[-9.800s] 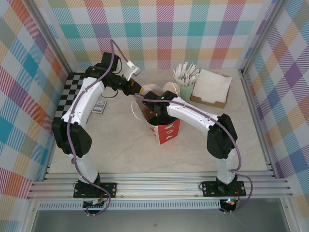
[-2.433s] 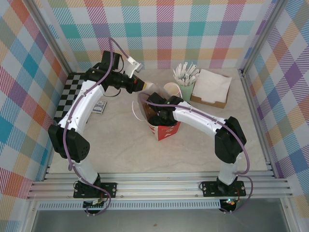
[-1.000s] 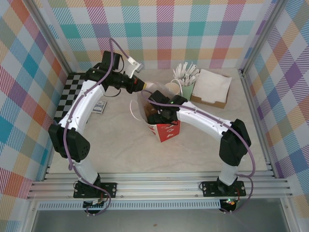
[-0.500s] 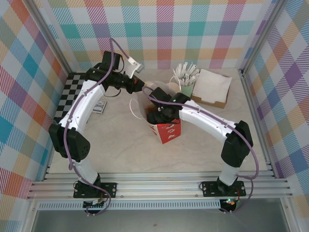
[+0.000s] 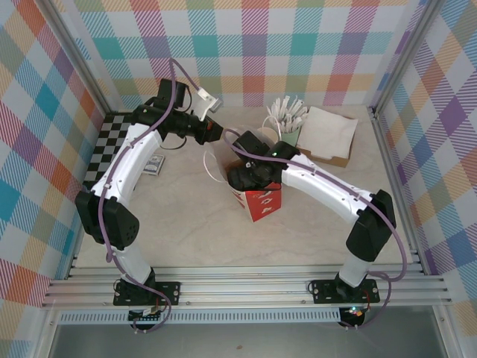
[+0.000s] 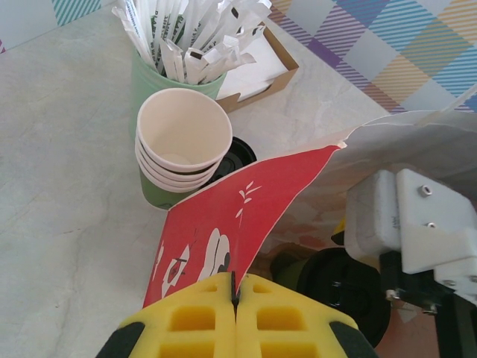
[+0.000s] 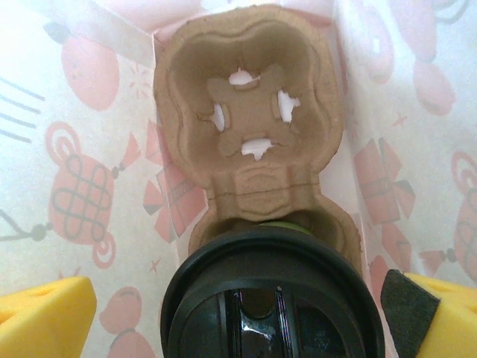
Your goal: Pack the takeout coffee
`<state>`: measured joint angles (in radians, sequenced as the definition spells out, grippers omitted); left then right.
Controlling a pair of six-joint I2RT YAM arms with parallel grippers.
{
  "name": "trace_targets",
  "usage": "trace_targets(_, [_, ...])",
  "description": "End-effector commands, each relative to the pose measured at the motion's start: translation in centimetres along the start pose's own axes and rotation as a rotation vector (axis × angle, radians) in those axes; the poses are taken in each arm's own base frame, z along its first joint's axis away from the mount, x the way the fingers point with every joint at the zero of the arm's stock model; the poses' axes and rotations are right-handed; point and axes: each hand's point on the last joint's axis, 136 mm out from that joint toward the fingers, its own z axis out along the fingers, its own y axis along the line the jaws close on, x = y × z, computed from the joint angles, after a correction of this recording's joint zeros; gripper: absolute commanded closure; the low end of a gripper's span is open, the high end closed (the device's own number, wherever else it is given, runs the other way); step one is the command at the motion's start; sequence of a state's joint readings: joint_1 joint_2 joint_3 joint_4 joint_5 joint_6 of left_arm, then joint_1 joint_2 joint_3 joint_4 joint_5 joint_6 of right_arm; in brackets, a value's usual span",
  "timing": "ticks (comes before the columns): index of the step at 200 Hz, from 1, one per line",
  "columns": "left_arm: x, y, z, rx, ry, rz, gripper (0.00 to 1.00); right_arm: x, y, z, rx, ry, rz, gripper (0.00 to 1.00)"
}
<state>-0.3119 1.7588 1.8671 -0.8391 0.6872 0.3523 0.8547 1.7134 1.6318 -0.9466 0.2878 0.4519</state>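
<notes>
Near the middle of the surface (image 5: 186, 231) stands the bag (image 5: 261, 203), red and white, mouth up. Inside it, in the right wrist view, a cardboard carrier (image 7: 250, 112) lies on the bottom with two wells in line. The well at 12 o'clock is empty; the well at 6 o'clock holds the coffee (image 7: 272, 298), black lid up. The carrier's edges run close to the bag walls at 3 and 9 o'clock, with little slack on either side.

The right gripper (image 7: 240, 289) is down inside the bag's mouth, its jaws spread to either side of the lid. The pad at 9 o'clock stands clear of the lid's rim, with bag wall showing between. The pad at 3 o'clock is just beside the rim; I cannot tell whether it touches.

In the top view the left gripper (image 6: 235, 287) sits at 10 o'clock of the bag. Its jaws are pressed together on the top edge of the bag's red side, pinching it.

At 12 to 1 o'clock of the bag are the stacked cups (image 6: 182, 134), near that pinched edge. The mint cup (image 6: 153, 86) of sticks is just behind them, and a napkin box (image 6: 261, 63) is at 2 o'clock.

Bare surface opens at 3, 6 and 9 o'clock of the bag, out to the near rail. A checkered board (image 5: 104, 149) and a small box (image 5: 154, 165) lie at 9 o'clock, well apart from it.
</notes>
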Motion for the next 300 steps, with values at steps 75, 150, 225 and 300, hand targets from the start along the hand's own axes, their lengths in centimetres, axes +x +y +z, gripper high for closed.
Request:
trace_targets(75, [-0.2,0.2,0.3,-0.004,0.008,-0.004,1.00,-5.5,1.6,-5.2,-0.073,-0.267,-0.075,0.00])
trace_targets(150, [-0.2,0.3,0.3,-0.011,0.011,-0.010,1.00,-6.4,1.8,-6.0,-0.083,-0.313,-0.102,0.00])
trace_targets(225, [0.1,0.7,0.7,-0.017,0.021,-0.020,1.00,-7.2,1.7,-7.5,-0.116,-0.392,-0.036,0.00])
trace_targets(300, [-0.1,1.1,1.0,-0.021,0.019,-0.037,1.00,-3.2,3.7,-8.8,-0.333,-0.187,0.014,0.00])
